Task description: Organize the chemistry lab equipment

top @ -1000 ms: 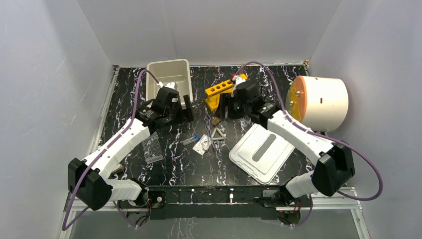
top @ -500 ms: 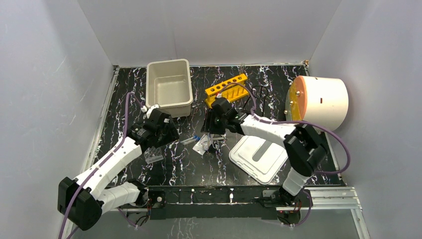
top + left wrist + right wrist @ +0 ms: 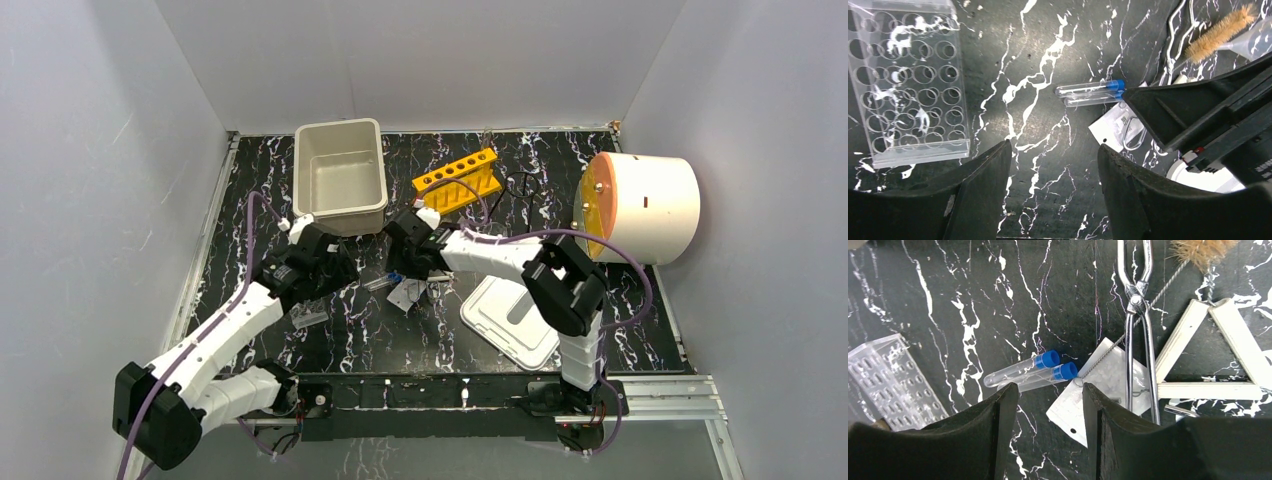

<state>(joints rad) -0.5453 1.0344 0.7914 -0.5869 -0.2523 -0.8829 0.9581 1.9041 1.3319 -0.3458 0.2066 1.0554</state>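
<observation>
Two blue-capped vials (image 3: pixel 1024 371) lie side by side on the black marbled table, also in the left wrist view (image 3: pixel 1091 89). My right gripper (image 3: pixel 1050 390) hovers just above and short of them, open and empty. My left gripper (image 3: pixel 1053 150) is open over bare table, with the vials ahead of it and the right gripper's black fingers (image 3: pixel 1198 115) close on its right. In the top view the two grippers (image 3: pixel 338 264) (image 3: pixel 400 264) face each other over the vials (image 3: pixel 380 283). Metal tweezers (image 3: pixel 1135 315), a white triangle (image 3: pixel 1203 390), a tan brush (image 3: pixel 1203 250) and a small clear bag (image 3: pixel 1103 380) lie right of the vials.
A clear well plate (image 3: pixel 908 85) lies left of the left gripper. At the back stand a grey bin (image 3: pixel 300 170), a yellow tube rack (image 3: pixel 455 180) and a black wire ring stand (image 3: pixel 525 185). A white lid (image 3: pixel 500 325) lies front right, a white drum (image 3: pixel 650 205) far right.
Both arms have come down from the bin and the yellow rack to the loose items in the middle. Both sets of jaws have narrowed somewhat but stay apart.
</observation>
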